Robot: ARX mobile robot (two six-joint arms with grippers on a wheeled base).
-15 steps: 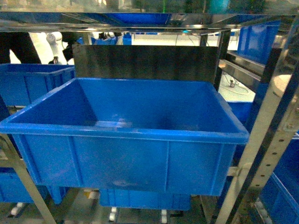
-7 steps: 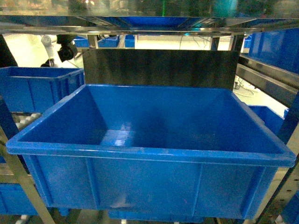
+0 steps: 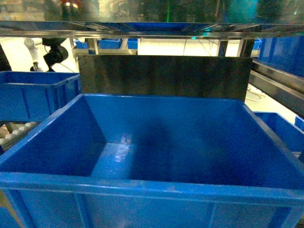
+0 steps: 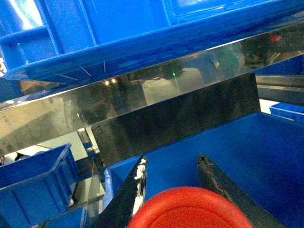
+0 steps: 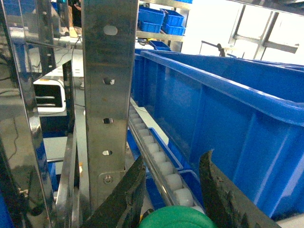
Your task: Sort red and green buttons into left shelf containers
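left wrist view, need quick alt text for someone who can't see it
The left gripper holds the red button between its dark fingers, poised in front of a large blue bin. A shiny steel shelf rail and another blue bin run above.

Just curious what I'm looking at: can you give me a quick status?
Left gripper shut on red button. Right gripper shut on green button. Blue bin dead ahead. Steel upright before right jaws.

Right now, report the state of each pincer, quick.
Left pincer: closed on the wide red mushroom-cap button.
Right pincer: closed on the green-capped button.
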